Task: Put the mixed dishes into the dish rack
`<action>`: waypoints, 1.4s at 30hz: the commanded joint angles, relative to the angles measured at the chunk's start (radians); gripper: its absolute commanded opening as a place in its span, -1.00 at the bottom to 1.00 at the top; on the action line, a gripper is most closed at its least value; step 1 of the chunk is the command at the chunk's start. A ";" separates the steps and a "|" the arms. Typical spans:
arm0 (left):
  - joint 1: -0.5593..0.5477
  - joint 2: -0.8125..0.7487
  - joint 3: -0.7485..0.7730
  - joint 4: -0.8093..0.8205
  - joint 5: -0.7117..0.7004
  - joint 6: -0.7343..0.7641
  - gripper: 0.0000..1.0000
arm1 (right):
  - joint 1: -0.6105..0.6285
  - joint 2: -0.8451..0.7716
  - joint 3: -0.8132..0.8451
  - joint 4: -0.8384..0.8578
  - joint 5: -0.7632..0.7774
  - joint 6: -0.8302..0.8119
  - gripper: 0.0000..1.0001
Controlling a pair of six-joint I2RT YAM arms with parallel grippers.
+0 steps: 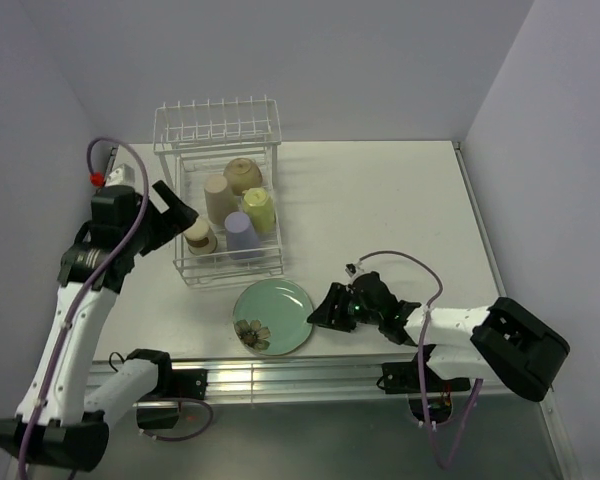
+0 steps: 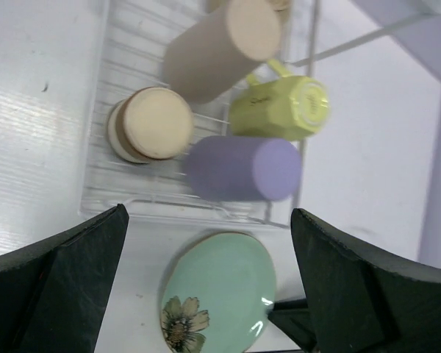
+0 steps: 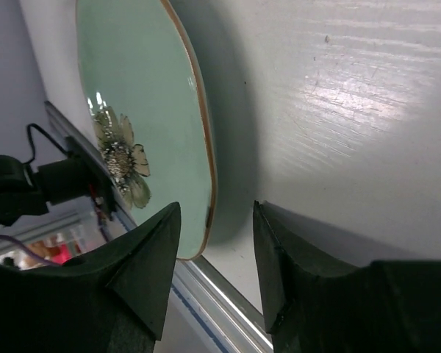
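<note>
The plate (image 1: 273,315) lay flat on the surface (image 1: 380,220), just beside the near end of the rack (image 1: 217,120). It was the only dish not yet loaded. The bowl (image 1: 243,174), tan cup (image 1: 218,198), mug (image 1: 259,210), lavender cup (image 1: 243,233) and small cup (image 1: 200,236) already sat in the tray.

The right gripper (image 1: 325,310) was low at the plate's right rim, partly open. In the wrist view its fingers (image 3: 147,265) straddled the rim, one over the plate's face and one over bare surface. A gap showed on either side, so nothing appeared to be clamped yet. The left gripper (image 1: 175,215) hung wide open and empty at the rack's left side.

The step in hand looked to be gripping the rim. To do it well, the outer finger probably had to drop until it touched the surface and could catch the underside of the lip. The inner finger would need to reach well past the raised edge before closing, since a shallow pinch on glazed ware could slip.

Once held, the plate would likely need a straight lift first. It could then be tipped upright and carried high over the cups to the free prongs at the far end.
</note>
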 commanded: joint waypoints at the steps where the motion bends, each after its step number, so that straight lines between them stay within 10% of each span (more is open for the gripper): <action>1: 0.002 -0.101 -0.053 0.068 0.092 -0.051 0.99 | 0.011 0.072 -0.056 0.214 -0.003 0.095 0.03; 14: 0.002 -0.216 -0.084 0.039 0.138 -0.040 0.98 | 0.014 1.027 -0.150 1.415 -0.174 0.447 -0.12; 18: 0.002 -0.224 -0.087 0.036 0.142 -0.033 0.98 | 0.066 1.067 -0.162 1.416 -0.094 0.402 -0.30; 22: 0.002 -0.226 -0.082 0.029 0.139 -0.028 0.99 | 0.069 1.011 -0.185 1.414 -0.054 0.374 -1.00; 29: 0.002 -0.232 -0.096 0.028 0.146 -0.023 0.99 | 0.071 0.782 -0.298 1.380 0.010 0.296 -1.00; 42: 0.002 -0.249 -0.144 0.054 0.176 -0.028 0.99 | 0.123 -0.039 -0.114 0.315 0.127 -0.017 -1.00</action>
